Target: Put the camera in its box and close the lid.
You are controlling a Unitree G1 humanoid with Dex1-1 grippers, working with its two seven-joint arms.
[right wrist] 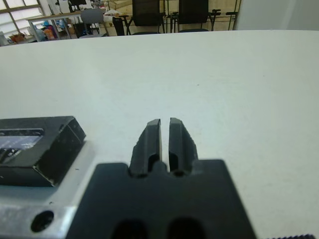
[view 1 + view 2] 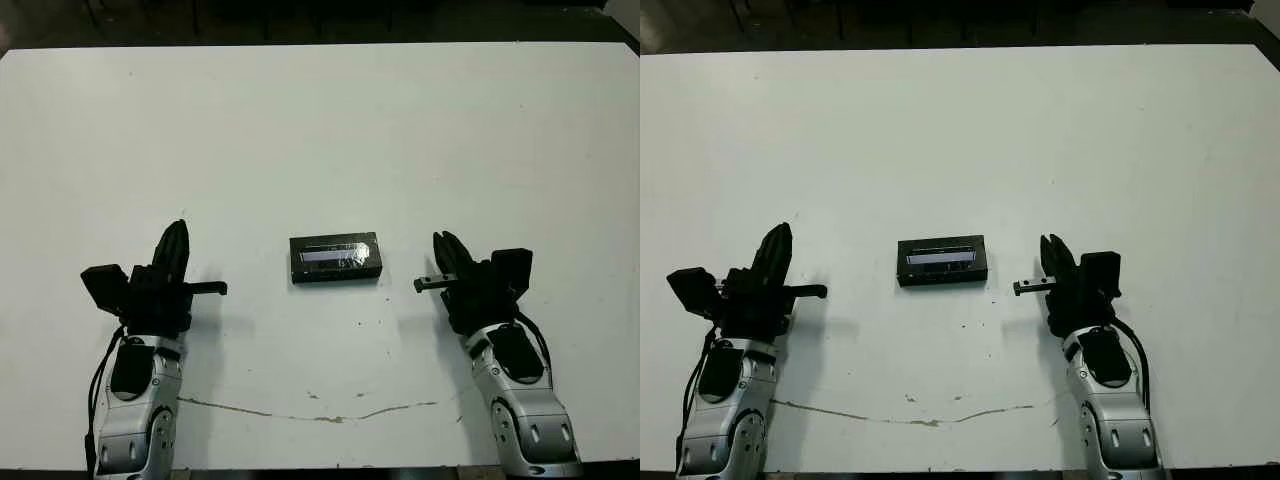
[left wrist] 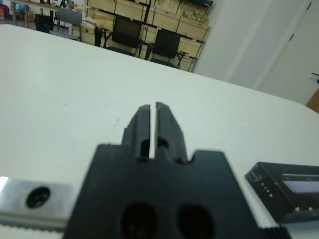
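Note:
A small black box lies at the middle of the white table. The lid, black with a pale lavender strip, lies flat on top of it, so the box looks closed. The camera is hidden. My left gripper is held above the table to the left of the box, shut and holding nothing. To the right of the box, my right gripper is also shut and holding nothing. The left wrist view shows the left fingertips together and the box off to one side. In the right wrist view the box lies beside my fingertips.
A thin brown crack line runs across the table near its front edge. Dark floor lies beyond the far edge. Chairs and shelves stand beyond the table in the wrist views.

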